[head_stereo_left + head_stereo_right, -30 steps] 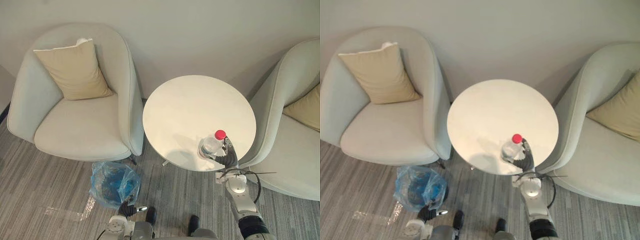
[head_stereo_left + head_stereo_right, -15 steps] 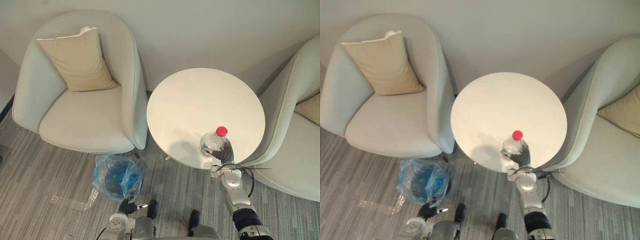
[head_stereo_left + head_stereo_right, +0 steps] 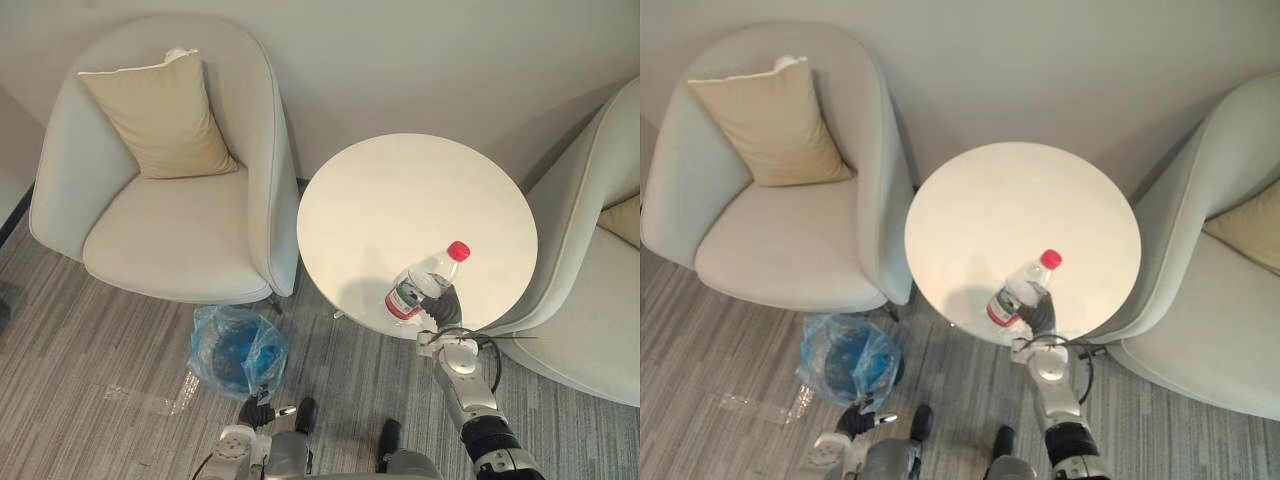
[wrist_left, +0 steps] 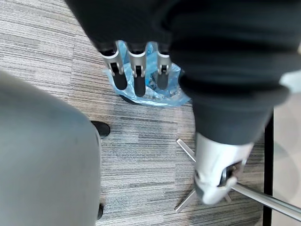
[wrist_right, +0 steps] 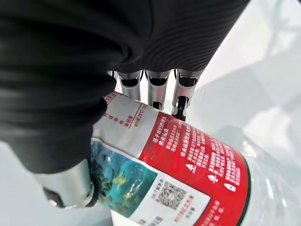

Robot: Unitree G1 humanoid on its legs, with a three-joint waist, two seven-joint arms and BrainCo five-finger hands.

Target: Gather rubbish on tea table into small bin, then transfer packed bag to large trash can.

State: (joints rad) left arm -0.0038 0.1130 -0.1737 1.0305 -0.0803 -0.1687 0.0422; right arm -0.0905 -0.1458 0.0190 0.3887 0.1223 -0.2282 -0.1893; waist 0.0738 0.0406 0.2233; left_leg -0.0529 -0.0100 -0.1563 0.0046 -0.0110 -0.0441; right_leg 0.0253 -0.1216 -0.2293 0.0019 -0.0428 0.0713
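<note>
Nearby: armchairs (image 3: 170, 235) flank table (image 3: 400, 195); bin (image 3: 236, 350) beside; bottle (image 3: 422, 286) gripped.

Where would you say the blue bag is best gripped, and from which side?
Probably the loose crumpled rim of the blue bag, pinched from above on the robot's side: it stands open-topped on the floor, the chair crowds its far side, and the left hand hangs open nearby.

Silver-grey right arm (image 3: 468, 390); left hand (image 4: 188, 28), right hand (image 5: 94, 47) under dark ribbed covers; fingers (image 4: 136, 70) silver, dark-tipped
</note>
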